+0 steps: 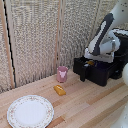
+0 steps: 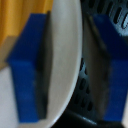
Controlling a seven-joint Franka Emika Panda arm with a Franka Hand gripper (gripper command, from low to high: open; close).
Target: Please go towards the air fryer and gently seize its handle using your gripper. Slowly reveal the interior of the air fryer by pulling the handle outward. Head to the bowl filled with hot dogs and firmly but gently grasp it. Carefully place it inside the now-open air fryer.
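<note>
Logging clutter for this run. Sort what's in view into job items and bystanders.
Job: air fryer with drawer pulled out; its handle; bowl rim between the jaws, yellow food beside it; gripper.
Lying about: pink cup; orange bun-like piece; patterned plate.

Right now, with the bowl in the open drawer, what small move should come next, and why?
Probably finish opening, then lift away. The wrist view shows the end effector opening around the bowl rim, with the air fryer basket grille just beyond it, so the bowl seems already set down.
</note>
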